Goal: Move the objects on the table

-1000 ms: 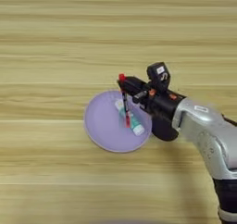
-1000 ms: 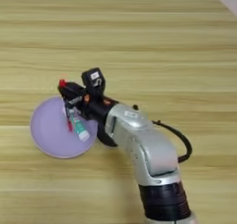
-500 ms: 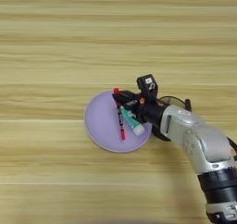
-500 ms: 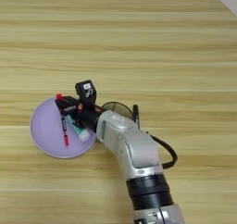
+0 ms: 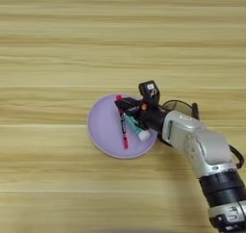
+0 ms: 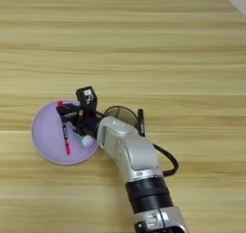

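Now, in the left eye view the silver forearm [image 5: 202,150] slants up-left from the bottom right; its black fingers [image 5: 126,103] reach over a lilac plate [image 5: 103,131] on the desk [image 5: 57,49]. How far they are parted cannot be told. The red-capped pen [image 5: 123,127] is held over the plate, running near-vertically, beside a white-capped green tube [image 5: 138,129].

In the right eye view the mesh cup [image 6: 121,115] lies behind the arm, right of the plate.

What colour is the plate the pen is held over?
Pale lilac purple, plain. The plate shows best in the left eye view, with the red-tipped pen held over it.
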### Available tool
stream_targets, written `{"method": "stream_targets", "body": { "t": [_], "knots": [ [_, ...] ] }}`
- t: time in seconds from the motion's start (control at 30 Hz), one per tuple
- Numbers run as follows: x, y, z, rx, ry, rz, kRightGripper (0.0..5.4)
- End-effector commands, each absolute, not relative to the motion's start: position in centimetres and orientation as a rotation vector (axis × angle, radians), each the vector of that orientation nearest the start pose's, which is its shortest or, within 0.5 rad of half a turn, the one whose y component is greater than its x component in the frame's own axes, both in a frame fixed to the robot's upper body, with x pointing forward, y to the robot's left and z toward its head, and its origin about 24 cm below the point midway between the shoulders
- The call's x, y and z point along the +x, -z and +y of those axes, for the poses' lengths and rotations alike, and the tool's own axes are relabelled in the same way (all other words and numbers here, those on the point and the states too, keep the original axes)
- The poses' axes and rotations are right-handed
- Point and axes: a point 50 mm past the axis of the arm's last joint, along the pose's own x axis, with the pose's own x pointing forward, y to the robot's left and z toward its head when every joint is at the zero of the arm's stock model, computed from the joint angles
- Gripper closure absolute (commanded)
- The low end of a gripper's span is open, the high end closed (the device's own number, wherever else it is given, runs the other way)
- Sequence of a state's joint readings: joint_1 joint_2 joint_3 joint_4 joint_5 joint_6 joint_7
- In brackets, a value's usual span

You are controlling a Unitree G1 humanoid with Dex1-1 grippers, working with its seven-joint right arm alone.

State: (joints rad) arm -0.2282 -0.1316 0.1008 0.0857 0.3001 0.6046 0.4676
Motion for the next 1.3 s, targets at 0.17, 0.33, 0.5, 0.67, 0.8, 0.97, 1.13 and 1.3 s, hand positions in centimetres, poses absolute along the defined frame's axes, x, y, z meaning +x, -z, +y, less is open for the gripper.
{"method": "stream_targets", "body": {
  "t": [0.17, 0.33, 0.5, 0.67, 0.8, 0.97, 1.13, 1.3],
  "knots": [
    [29.0, -5.1, -9.9, 0.156, -0.692, 0.335, 4.64],
    [28.9, -4.9, -9.8, 0.152, -0.700, 0.340, 4.24],
    [28.9, -4.5, -9.9, 0.149, -0.698, 0.351, 3.74],
    [28.9, -4.3, -10.0, 0.144, -0.697, 0.353, 3.18],
    [28.8, -4.2, -10.0, 0.143, -0.697, 0.356, 2.74],
    [28.9, -4.3, -10.1, 0.143, -0.695, 0.350, 2.15],
    [28.9, -4.6, -10.2, 0.126, -0.691, 0.333, 1.58],
    [28.7, -4.8, -10.4, 0.107, -0.687, 0.308, 1.06]
  ]
}}
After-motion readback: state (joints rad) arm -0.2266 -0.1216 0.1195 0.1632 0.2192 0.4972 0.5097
